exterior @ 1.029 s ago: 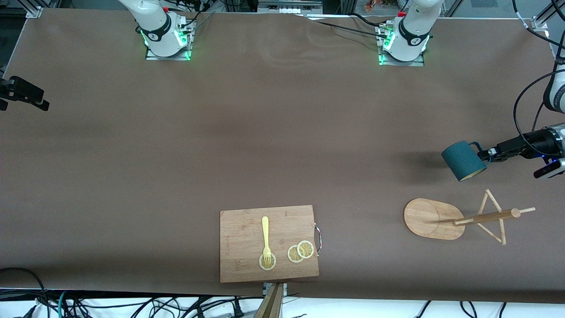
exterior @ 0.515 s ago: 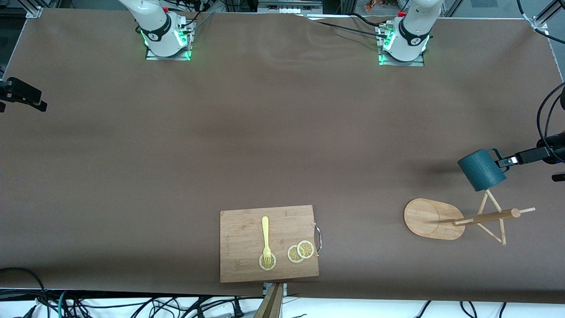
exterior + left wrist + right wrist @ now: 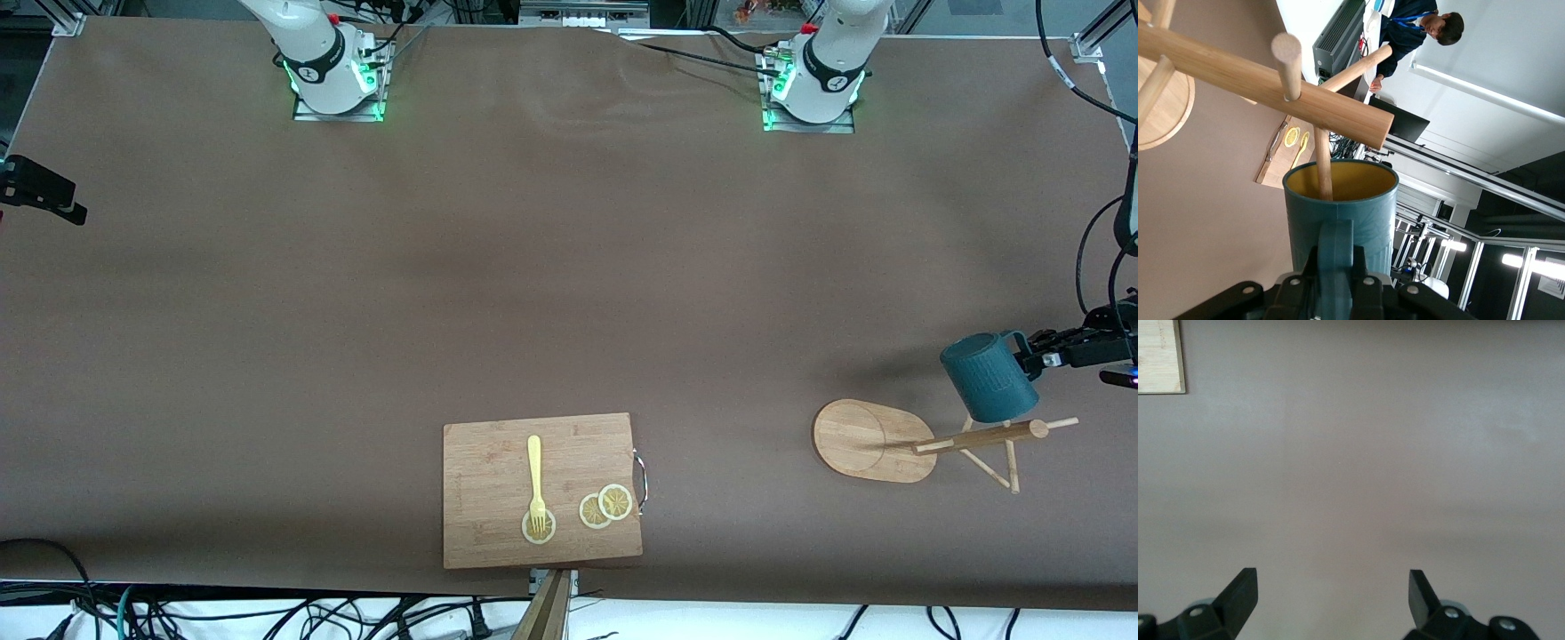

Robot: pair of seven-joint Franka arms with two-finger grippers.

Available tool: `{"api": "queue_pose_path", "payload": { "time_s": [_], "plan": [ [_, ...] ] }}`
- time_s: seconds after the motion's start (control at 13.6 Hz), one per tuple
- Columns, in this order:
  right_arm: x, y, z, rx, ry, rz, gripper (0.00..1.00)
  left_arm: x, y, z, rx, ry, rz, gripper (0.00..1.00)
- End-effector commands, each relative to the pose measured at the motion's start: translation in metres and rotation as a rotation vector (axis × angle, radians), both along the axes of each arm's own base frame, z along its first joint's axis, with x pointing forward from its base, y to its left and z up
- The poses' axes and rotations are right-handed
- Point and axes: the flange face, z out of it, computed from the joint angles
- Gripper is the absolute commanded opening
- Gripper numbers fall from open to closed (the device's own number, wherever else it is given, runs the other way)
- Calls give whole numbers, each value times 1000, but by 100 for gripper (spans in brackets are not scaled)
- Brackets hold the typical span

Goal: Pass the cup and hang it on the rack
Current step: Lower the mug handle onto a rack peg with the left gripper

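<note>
The left pincer (image 3: 1034, 361) is clamped on the loop handle of the one cup (image 3: 989, 377), holding it in the air over the rack (image 3: 876, 440) at the left arm's end of the bench (image 3: 569, 267). In the left wrist view the same pincer (image 3: 1336, 287) has its fingers closed on either side of the handle, with the cup (image 3: 1338, 213) reaching out from it, mouth away from the wrist, showing the yellowish inside. One thin peg of the rack (image 3: 1265, 83) runs into the cup's mouth, and the thick central post crosses just past the rim. Another peg stands out from that post, and further pegs show toward its base end. There is a single rack, with one oval base, one post and several thin pegs; from the front camera its post and pegs appear below the cup and beside the oval base.

The right pincer (image 3: 44, 191) waits at the right arm's end of the bench, well apart from the cup and the rack. In the right wrist view the right pincer (image 3: 1333, 597) has its two fingers spread wide with nothing between them, over bare bench cloth.

One cutting board (image 3: 542, 489) lies on the bench between the two pincers, well away from the left one. On it are one yellow fork (image 3: 535, 480) and three lemon slices (image 3: 606, 507): two overlapping beside the board's metal handle, and one under the fork's tines. A corner of the board (image 3: 1160, 357) shows ahead of the right pincer.
</note>
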Motion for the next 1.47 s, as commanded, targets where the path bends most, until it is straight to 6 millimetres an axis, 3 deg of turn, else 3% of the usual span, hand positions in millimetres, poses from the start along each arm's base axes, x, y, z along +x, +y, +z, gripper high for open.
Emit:
{"api": "queue_pose_path", "payload": {
  "time_s": [0.0, 0.07, 0.29, 0.66, 1.03, 1.25, 1.32, 1.4],
  "plan": [
    [-2, -7, 1, 10, -11, 8, 100, 6, -1, -1, -16, 22, -1, 0],
    [-3, -12, 1, 9, -11, -3, 100, 10, -9, -2, -19, 32, -12, 0],
    [-3, -12, 2, 9, -11, -3, 100, 13, -7, -15, -36, 79, 4, 0],
    [-3, -12, 2, 9, -11, -2, 100, 26, -2, 2, -57, 190, 29, 0],
    [-3, -12, 2, 9, -11, 0, 100, 28, -5, -24, -100, 240, 33, 0],
    [-3, -12, 1, 9, -11, 0, 100, 33, 12, -37, -147, 339, 64, 0],
    [-3, -12, 1, 10, -9, 0, 100, 33, 11, -37, -141, 344, 61, 3],
    [-3, -13, 2, 8, -12, -2, 100, 33, 12, -39, -136, 342, 59, 45]
  ]
}}
